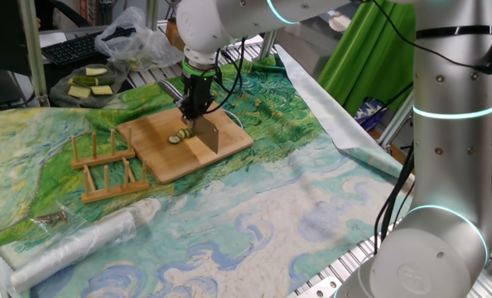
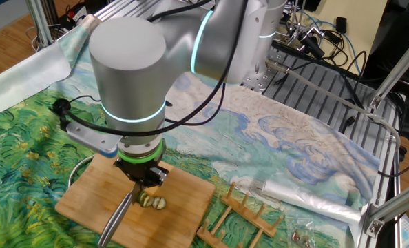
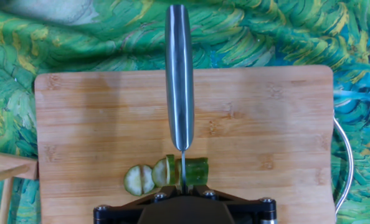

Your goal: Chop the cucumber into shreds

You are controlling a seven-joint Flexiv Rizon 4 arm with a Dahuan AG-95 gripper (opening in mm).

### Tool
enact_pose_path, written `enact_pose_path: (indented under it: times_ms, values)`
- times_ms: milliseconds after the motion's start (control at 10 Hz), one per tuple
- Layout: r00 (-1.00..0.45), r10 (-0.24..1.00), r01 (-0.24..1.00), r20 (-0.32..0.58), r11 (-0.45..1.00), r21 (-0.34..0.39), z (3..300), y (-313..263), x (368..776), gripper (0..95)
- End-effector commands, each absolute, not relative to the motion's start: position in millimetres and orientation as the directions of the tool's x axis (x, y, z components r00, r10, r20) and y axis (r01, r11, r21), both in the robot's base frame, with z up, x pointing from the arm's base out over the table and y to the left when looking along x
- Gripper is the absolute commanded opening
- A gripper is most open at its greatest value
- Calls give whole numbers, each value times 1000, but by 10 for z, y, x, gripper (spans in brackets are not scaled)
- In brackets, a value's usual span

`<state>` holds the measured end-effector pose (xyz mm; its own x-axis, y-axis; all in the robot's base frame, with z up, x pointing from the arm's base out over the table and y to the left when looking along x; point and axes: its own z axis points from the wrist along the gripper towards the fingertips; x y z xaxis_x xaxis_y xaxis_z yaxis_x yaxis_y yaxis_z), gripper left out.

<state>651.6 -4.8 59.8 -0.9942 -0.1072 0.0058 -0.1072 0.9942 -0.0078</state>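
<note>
The end effector (image 1: pixel 198 106) points straight down over a wooden cutting board (image 1: pixel 159 142), its jaws pressed together on the spine of a knife (image 1: pixel 208 134) whose broad blade hangs edge-down just above the wood. In the hand view the knife's steel handle (image 3: pixel 179 74) runs up the middle of the picture, and the blade's edge meets the cucumber (image 3: pixel 196 170), a stubby dark green piece lying near the middle of the board. About four thin round slices (image 3: pixel 139 180) with pale flesh lean against each other just beside the piece, on the other side of the blade. From the other fixed view the same slices (image 2: pixel 153 202) lie directly beneath the end effector (image 2: pixel 148 178), close to the middle of the board (image 2: pixel 184 200).

The board rests on a tabletop draped in a cloth (image 1: pixel 254 215) printed with swirling greens and blues. Just beside the board stands a wooden rack (image 1: pixel 107 165) with upright pegs. Near the front corner of the cloth lies a roll of clear plastic (image 1: pixel 84 242). Well apart, at the back, a dark plate (image 1: pixel 64 93) holds pale yellow-green chunks (image 1: pixel 90 84), with a crumpled plastic bag (image 1: pixel 134 40) behind it.
</note>
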Motion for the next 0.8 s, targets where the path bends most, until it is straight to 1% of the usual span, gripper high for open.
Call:
enact_pose_path:
  times_ms: [100, 500, 800]
  values:
    - [-994, -108, -108, 4, 994, -6, 608, -60, 6507, 0]
    - [-994, -109, -109, 3, 994, -1, 544, -65, 6501, 0]
    - [-995, -98, -98, -17, 995, 17, 267, -37, 6484, 0]
